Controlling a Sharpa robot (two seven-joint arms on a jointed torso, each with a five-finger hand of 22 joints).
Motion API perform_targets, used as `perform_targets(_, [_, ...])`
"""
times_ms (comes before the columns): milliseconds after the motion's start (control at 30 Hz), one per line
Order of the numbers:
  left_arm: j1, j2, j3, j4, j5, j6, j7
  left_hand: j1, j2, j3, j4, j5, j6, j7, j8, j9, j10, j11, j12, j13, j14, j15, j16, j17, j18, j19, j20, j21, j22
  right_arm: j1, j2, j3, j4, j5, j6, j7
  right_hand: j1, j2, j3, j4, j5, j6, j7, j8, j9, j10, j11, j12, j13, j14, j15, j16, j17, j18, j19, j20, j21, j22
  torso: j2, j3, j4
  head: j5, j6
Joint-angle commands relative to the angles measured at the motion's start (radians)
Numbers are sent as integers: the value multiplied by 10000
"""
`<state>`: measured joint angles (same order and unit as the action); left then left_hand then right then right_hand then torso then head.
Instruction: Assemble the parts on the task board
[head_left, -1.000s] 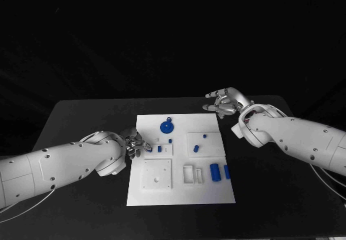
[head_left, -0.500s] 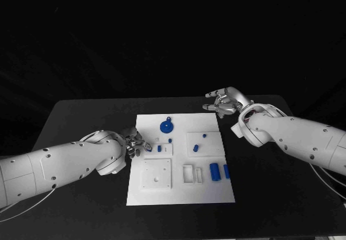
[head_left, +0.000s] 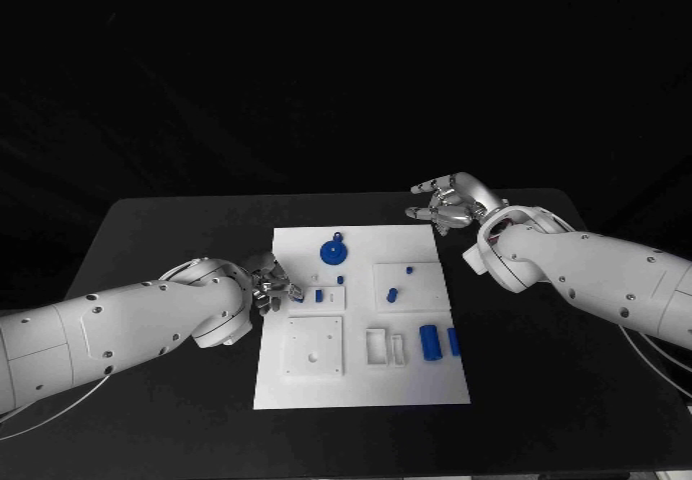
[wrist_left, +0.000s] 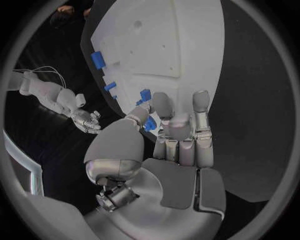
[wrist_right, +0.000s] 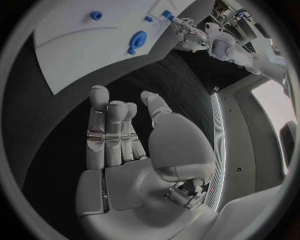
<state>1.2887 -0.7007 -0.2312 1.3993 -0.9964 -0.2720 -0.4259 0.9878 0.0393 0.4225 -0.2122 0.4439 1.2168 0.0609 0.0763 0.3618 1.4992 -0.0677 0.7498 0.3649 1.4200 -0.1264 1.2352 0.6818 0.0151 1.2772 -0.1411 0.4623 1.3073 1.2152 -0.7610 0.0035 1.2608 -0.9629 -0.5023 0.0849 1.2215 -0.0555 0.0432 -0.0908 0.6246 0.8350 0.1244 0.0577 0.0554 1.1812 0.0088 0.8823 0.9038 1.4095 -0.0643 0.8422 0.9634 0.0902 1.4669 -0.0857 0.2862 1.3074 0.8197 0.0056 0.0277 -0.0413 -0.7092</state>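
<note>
The white task board lies in the middle of the black table, its long side running away from the robot. On its far part sits a round blue disc with a small loop; nearer, on a raised white square, lie a small blue peg and a blue oval piece. Toward the right edge, a blue cylinder lies beside a thin blue bar, with two narrow white slots just to their left and a white square block with a hole further left. A short blue piece stands near the board's left side. The left hand rests at the left edge of the board, fingers curled together; in the left wrist view its fingertips close around a small blue part, with another blue piece just beyond them on the board, so this hand pinches a part right at the board's rim. The right hand hovers above the table just beyond the board's far right corner, well apart from the pieces; the right wrist view shows its fingers straight and side by side, the thumb apart, and nothing in the palm.
</note>
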Motion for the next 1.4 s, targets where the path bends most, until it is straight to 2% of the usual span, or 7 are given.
perform_targets(33, [-122,6,-97,-42,-102,630,-303,97,-1,-64,39,-39,2700,-1103,-4,16,140,-337,54,29,39,-22,53,35,-7,-20,36,-49,184,-11,6,3,1,-19,114,103,-110,-12,39,3,61,80,20,-17,8,6,-47,15,8,20,-21,16,10,92,346,13,33,350,-2,-3,-2,10,-12])
perform_targets(200, [-122,3,-97,-36,-117,699,-298,139,-14,-125,171,-112,2735,-1116,26,40,135,-330,136,97,42,-9,140,126,9,-25,63,-51,185,-14,9,3,-6,-19,118,101,-117,-18,64,-3,84,77,20,-19,7,10,-49,16,10,21,-22,12,7,90,345,12,32,350,-2,-3,8,18,-16])
perform_targets(433, [-123,2,-97,-27,-122,748,-279,-2,103,-107,280,-143,2762,-1129,59,67,138,-332,183,129,54,-7,202,197,12,-21,74,-53,184,-20,15,3,-13,-19,123,103,-125,-23,87,-9,106,85,19,-18,8,7,-51,9,4,20,-23,11,7,91,342,11,22,346,1,-1,-3,38,-25])
perform_targets(567, [-123,5,-97,-19,-123,810,-265,-337,269,-7,117,-119,2756,-1136,123,127,135,-335,225,182,37,7,281,254,38,-28,97,-45,184,-27,22,3,-21,-19,124,108,-140,-34,104,-13,134,95,20,-18,8,6,-49,7,2,18,-23,5,3,90,343,11,20,346,-3,6,-4,42,-13])
perform_targets(1000, [-123,12,-97,-16,-121,1020,-252,-766,552,-12,226,-272,2793,-1161,221,158,133,-330,320,270,66,13,411,417,51,-39,139,-38,185,-34,26,3,-24,-19,129,116,-163,-41,141,-16,191,166,14,-13,12,8,-54,9,3,17,-26,-1,0,87,343,8,25,346,0,10,-6,40,-24])
perform_targets(1167, [-124,14,-97,-8,-133,1147,-259,-737,565,-19,196,-302,2800,-1168,257,168,131,-331,353,301,75,18,458,472,67,-40,159,-33,188,-34,26,3,-25,-18,132,120,-163,-41,141,-16,191,166,14,-13,12,8,-54,9,3,17,-26,-1,0,87,343,8,25,346,0,11,-2,37,-30])
perform_targets(1400, [-129,13,-97,21,-351,1310,-285,-424,485,4,65,-118,2784,-1159,281,157,132,-328,347,330,67,26,473,457,103,-53,183,-12,192,-35,28,3,-28,-17,135,128,-170,-47,159,-23,212,169,14,-14,12,5,-55,3,-1,21,-27,8,8,85,345,6,30,347,1,8,2,42,-40])
